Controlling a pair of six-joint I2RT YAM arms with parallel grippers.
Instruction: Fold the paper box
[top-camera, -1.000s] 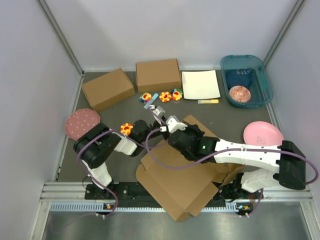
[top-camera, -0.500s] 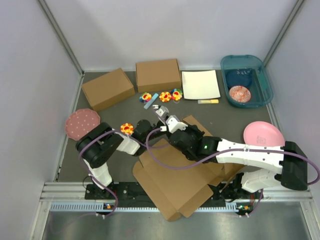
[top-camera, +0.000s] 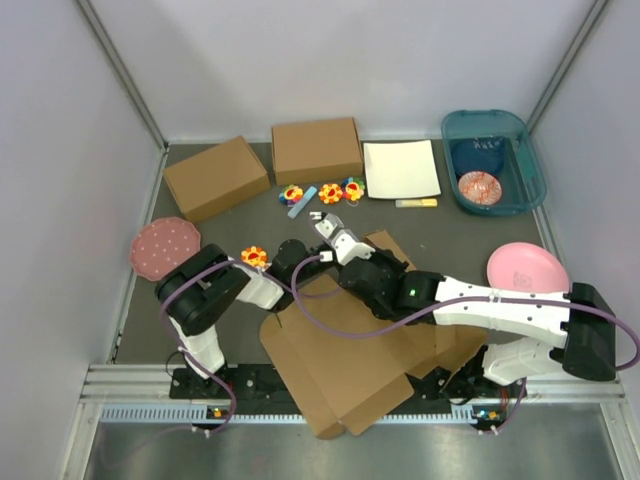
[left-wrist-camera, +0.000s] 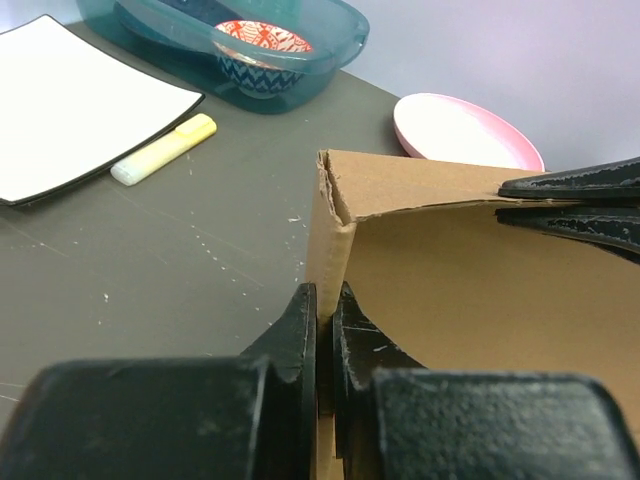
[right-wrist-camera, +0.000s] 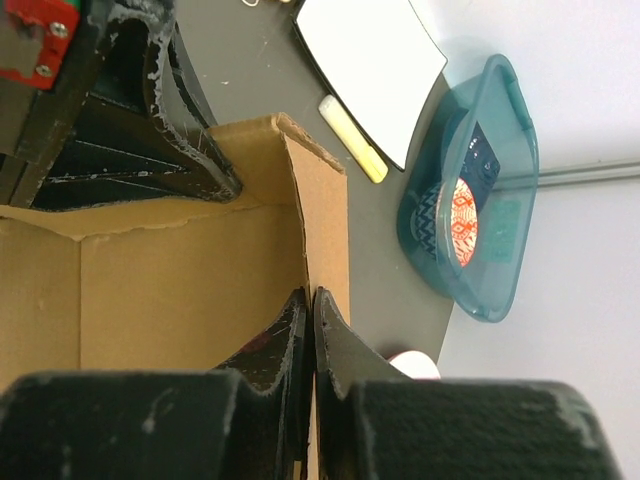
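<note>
Two arms, top view: left arm (top-camera: 215, 295) and right arm (top-camera: 500, 310) meet at the far edge of the paper box (top-camera: 340, 370).
Paper box, top view: brown die-cut sheet, partly folded and held up by the jaws close to the arm bases, with its near corner past the table's front rail.
Far side, top view: two closed brown boxes (top-camera: 216, 177) and (top-camera: 316, 150), white sheet (top-camera: 401, 168), teal bin (top-camera: 492, 162).
Left jaws, left wrist view: narrow, pinching the upright side edge of a raised cardboard flap (left-wrist-camera: 470, 290).
Right jaws, left wrist view: black fingers (left-wrist-camera: 575, 190) nip that flap's top edge at the right.
Background, left wrist view: yellow marker (left-wrist-camera: 165, 148), pink plate (left-wrist-camera: 465, 130).
Right jaws, right wrist view: narrow, clamped on the flap's edge, cardboard between the fingers.
Left jaws, right wrist view: fingers (right-wrist-camera: 150, 120) grip the adjoining cardboard edge.
</note>
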